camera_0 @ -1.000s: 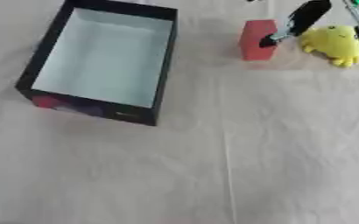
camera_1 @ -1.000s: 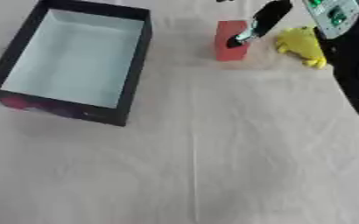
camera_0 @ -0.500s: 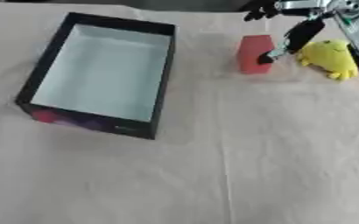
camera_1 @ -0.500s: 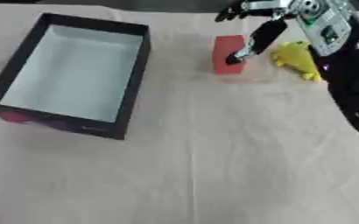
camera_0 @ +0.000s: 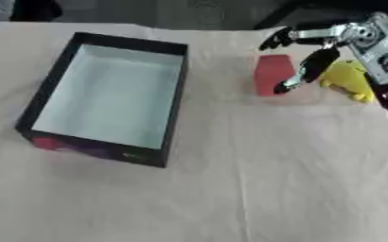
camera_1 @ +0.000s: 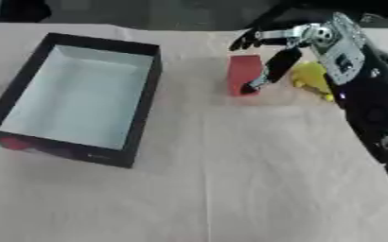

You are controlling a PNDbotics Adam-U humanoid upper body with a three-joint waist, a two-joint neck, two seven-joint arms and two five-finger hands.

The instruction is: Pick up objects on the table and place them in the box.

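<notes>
A red block (camera_0: 272, 73) stands upright on the cream tablecloth, right of a black box (camera_0: 174, 101) with a pale empty inside. Just right of the block lies a yellow toy (camera_0: 350, 80). My right hand (camera_1: 326, 35) reaches in from the upper right and straddles the block, open. Its thumb (camera_0: 309, 68) slants down along the block's right side, the tip at the block's lower right corner. Its fingers (camera_0: 284, 37) stretch out above the block's far edge, apart from it. The left hand shows in neither view.
My right forearm (camera_1: 371, 104) runs down the right edge, over the cloth beside the yellow toy. The cloth (camera_0: 296, 179) stretches bare in front of the box and block. A dark floor lies beyond the table's far edge.
The camera has tilted, so everything sits lower in the pictures. My right hand has come down, its fingers now reaching out over the block's far edge. Block, toy and box have stayed put.
</notes>
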